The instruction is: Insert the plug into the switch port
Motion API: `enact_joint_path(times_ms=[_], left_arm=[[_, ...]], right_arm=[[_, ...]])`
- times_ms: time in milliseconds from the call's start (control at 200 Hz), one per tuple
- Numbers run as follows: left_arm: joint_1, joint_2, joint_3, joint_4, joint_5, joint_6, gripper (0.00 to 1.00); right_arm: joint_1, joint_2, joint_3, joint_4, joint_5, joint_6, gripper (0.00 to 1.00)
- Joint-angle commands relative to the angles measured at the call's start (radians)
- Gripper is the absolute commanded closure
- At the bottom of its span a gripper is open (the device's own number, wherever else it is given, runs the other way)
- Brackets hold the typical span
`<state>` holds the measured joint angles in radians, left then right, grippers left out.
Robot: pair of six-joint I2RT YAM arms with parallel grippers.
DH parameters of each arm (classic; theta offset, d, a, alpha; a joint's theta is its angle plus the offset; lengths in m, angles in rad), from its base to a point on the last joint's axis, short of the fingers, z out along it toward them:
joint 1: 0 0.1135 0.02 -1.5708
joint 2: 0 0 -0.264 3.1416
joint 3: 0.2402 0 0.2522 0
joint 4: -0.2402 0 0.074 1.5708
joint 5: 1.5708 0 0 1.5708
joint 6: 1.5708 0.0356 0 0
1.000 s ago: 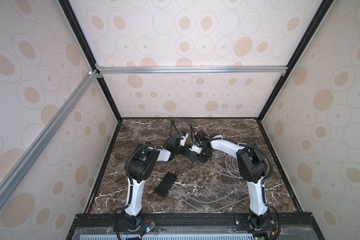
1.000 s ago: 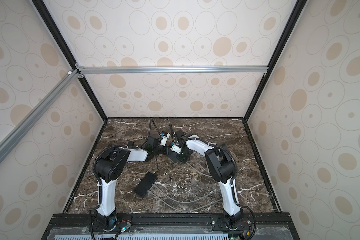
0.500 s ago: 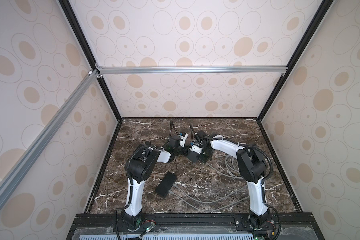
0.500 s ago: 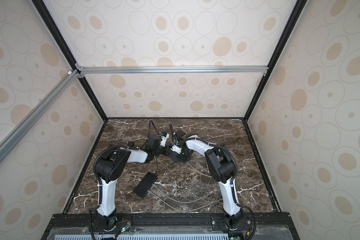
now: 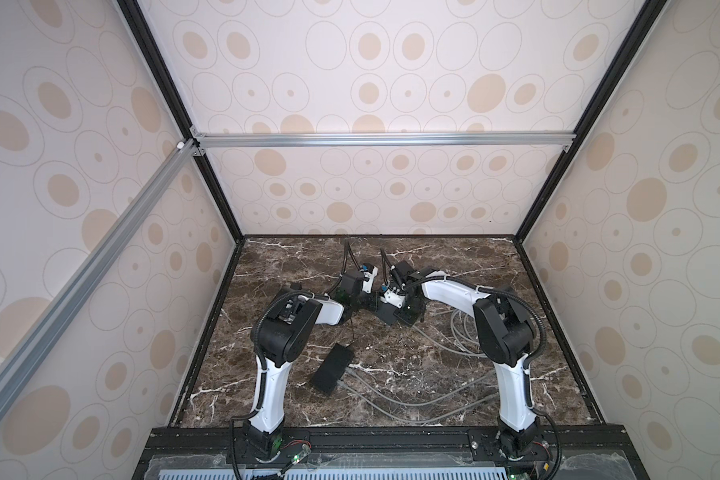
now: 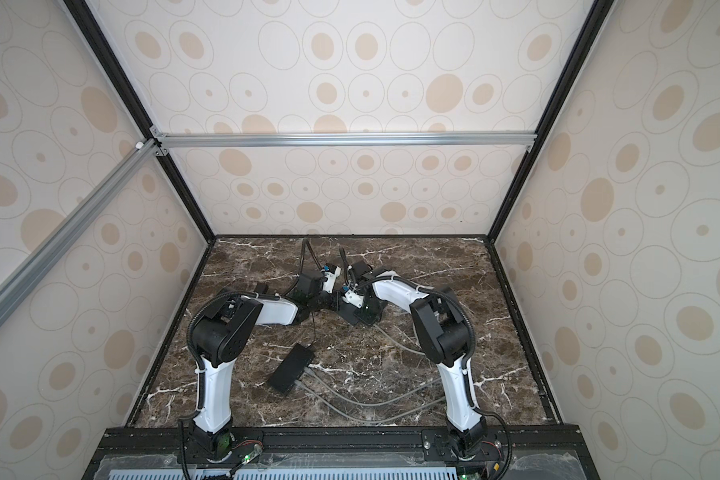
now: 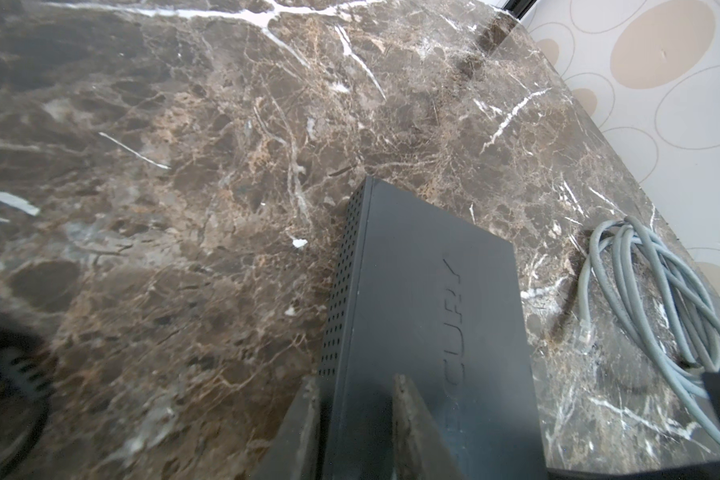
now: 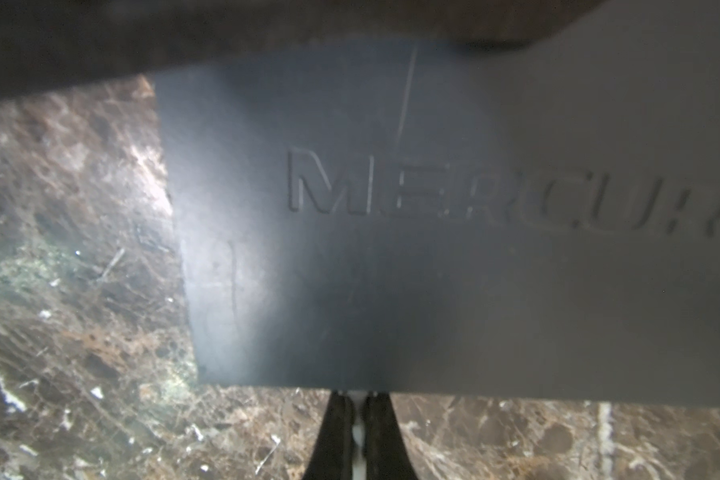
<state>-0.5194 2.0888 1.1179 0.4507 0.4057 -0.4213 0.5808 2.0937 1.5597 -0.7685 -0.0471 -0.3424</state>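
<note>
- The switch (image 7: 433,332) is a flat black box with an embossed top. It lies on the marble worktop (image 7: 142,166), and both arms meet at it.
- The left pincer (image 7: 354,380) is clenched on one long edge of the switch. One finger presses the perforated side wall and the other presses the top face.
- The switch's long axis runs straight away from the left pincer.
- The right pincer (image 8: 359,399) is clenched on the plug (image 8: 358,434), a small pale piece nipped between its tips.
- The plug sits right at one long edge of the switch, near the first letter of the embossed word, and points square across the long axis.
- The coming push turns on this relation. The port face lies just ahead of the plug but is hidden under the switch's top edge, so I cannot tell whether the plug is lined up or already partly in.
- The right arm is nearer the port and looks to be the one inserting, while the left likely braces.
- The count is two arms and two pincers.
- There are two black boxes: the switch, and a second box (image 5: 332,369) well apart from it with grey leads running to it.
- There are two plugs: the one held, and a loose plug (image 7: 583,332) on a grey cable coil (image 7: 657,282) beside the switch's long edge.
</note>
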Motion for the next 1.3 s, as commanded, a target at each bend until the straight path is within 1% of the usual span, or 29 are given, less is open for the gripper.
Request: enact_joint_path(times_ms=[0, 155, 280, 535, 945, 1065, 1155, 1295], left_arm=[[-0.196, 0.034, -0.014, -0.197, 0.331, -0.004, 0.72], [-0.201, 0.031, -0.013, -0.202, 0.33, 0.0, 0.72], [-0.208, 0.028, -0.012, -0.208, 0.327, 0.007, 0.73], [-0.229, 0.028, -0.021, -0.207, 0.334, 0.003, 0.73], [-0.239, 0.033, -0.012, -0.217, 0.326, 0.005, 0.74], [-0.238, 0.033, -0.013, -0.213, 0.326, 0.005, 0.74], [-0.238, 0.03, -0.013, -0.214, 0.321, 0.005, 0.74], [-0.237, 0.03, -0.012, -0.22, 0.309, 0.003, 0.74]], right_arm=[[0.023, -0.086, 0.043, 0.559, -0.1, -0.001, 1.0], [0.023, -0.128, -0.01, 0.67, -0.105, 0.009, 1.0], [0.023, -0.129, -0.008, 0.707, -0.105, 0.01, 1.0], [0.025, -0.09, 0.046, 0.754, -0.134, 0.047, 1.0], [0.048, -0.054, 0.181, 0.792, -0.111, 0.104, 1.0], [0.047, -0.057, 0.165, 0.834, -0.117, 0.139, 1.0], [0.048, -0.054, 0.155, 0.81, -0.15, 0.148, 1.0], [0.044, -0.136, -0.01, 0.87, -0.12, 0.133, 1.0]])
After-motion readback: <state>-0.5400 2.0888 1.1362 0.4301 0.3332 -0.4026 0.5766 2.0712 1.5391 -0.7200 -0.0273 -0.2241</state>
